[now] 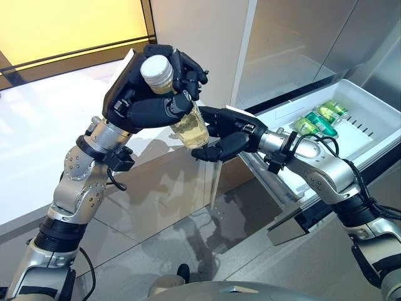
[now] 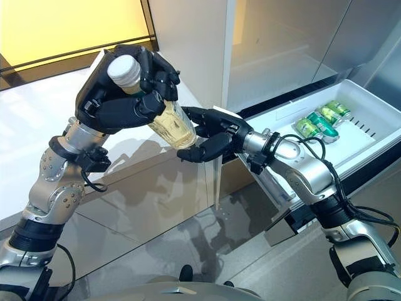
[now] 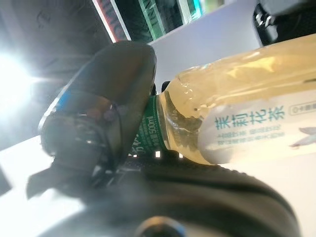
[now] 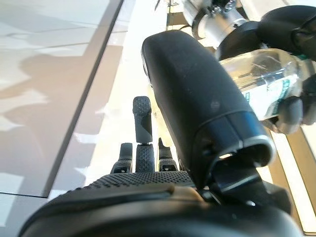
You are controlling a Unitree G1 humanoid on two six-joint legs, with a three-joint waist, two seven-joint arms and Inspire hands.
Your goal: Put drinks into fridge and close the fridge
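A clear bottle (image 1: pixel 188 128) of pale yellow drink with a white cap (image 1: pixel 156 70) is held tilted in the air, cap up and to the left. My left hand (image 1: pixel 135 100) is shut on its upper half; the neck and label show close in the left wrist view (image 3: pixel 237 118). My right hand (image 1: pixel 241 128) is open at the bottle's lower end, fingers above it and thumb (image 4: pixel 197 108) below, close to the base or just touching it. To the right the white fridge drawer (image 1: pixel 369 128) stands pulled out.
Several green cans (image 1: pixel 319 119) lie at the far side of the drawer. A white counter (image 1: pixel 37 125) runs along the left, under a yellow-lit panel (image 1: pixel 69 25). Grey fridge fronts (image 1: pixel 294 37) rise behind the drawer. Grey tiled floor (image 1: pixel 207 244) lies below the arms.
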